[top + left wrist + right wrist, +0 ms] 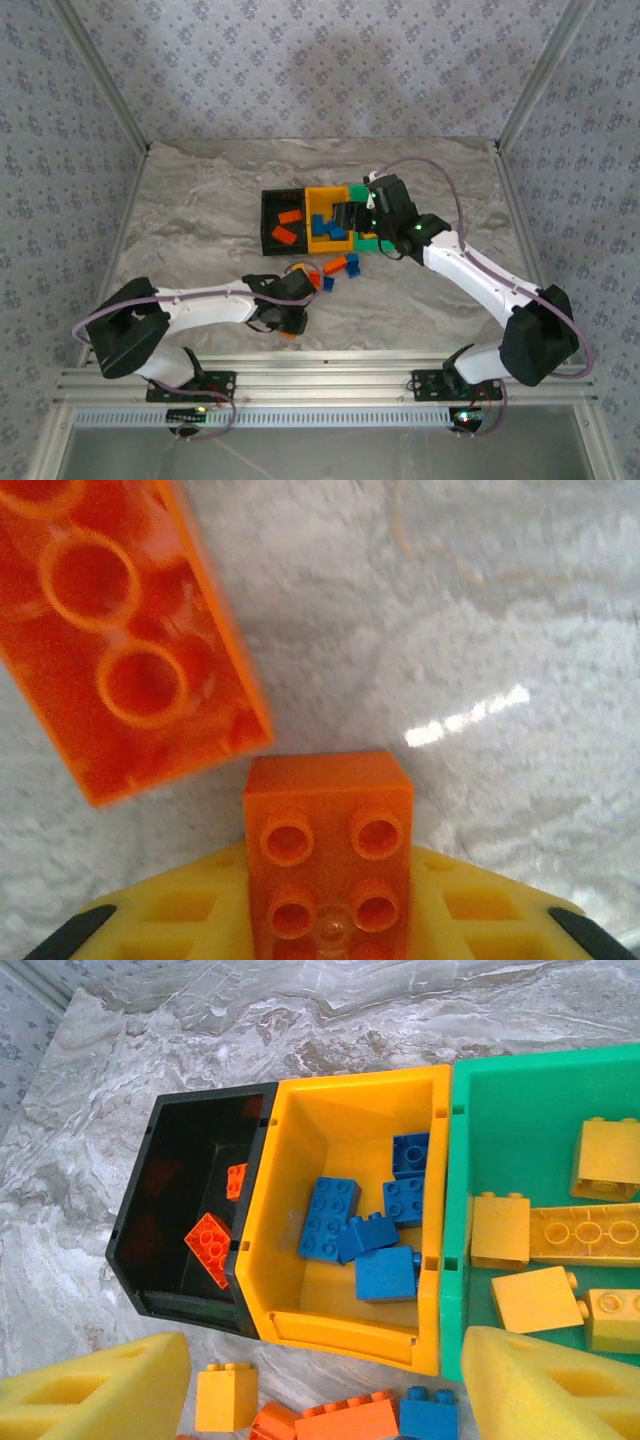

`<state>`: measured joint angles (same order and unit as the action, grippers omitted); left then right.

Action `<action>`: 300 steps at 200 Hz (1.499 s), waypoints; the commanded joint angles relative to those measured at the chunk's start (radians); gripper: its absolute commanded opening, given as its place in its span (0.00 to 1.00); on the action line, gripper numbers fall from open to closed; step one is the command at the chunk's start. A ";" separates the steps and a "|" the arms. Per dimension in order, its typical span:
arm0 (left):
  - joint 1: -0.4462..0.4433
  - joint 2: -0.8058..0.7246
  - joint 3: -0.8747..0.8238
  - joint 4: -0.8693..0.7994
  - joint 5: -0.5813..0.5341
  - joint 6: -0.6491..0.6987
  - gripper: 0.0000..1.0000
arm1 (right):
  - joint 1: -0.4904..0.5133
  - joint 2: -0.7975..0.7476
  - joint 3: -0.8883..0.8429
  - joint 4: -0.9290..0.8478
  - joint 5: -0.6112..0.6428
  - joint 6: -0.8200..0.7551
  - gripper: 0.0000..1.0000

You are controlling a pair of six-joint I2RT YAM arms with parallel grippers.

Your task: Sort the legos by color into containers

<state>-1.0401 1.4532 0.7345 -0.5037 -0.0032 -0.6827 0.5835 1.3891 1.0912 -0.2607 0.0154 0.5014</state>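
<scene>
The left gripper (287,318) is squeezed shut on a small orange brick (330,830). The right gripper (320,1390) is wide open and holds nothing. Under both is the gray table (200,220). Below the right gripper are three bins in a row. The black bin (135,1230) has orange bricks (210,1248), the yellow bin (300,1140) has blue bricks (330,1218), and the green bin (520,1090) has yellow bricks (500,1230). A long orange brick (120,650) lies just in front of the left gripper, showing its hollow side with rings. The small brick has round bumps on top.
</scene>
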 commanded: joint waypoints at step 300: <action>0.334 -0.085 0.338 0.035 -0.086 0.167 0.82 | -0.032 -0.196 -0.257 -0.009 0.011 0.081 0.75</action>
<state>-0.6563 1.4723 1.1839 -0.4187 -0.0906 -0.4797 0.5621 1.2057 0.8555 -0.2714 0.0231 0.5690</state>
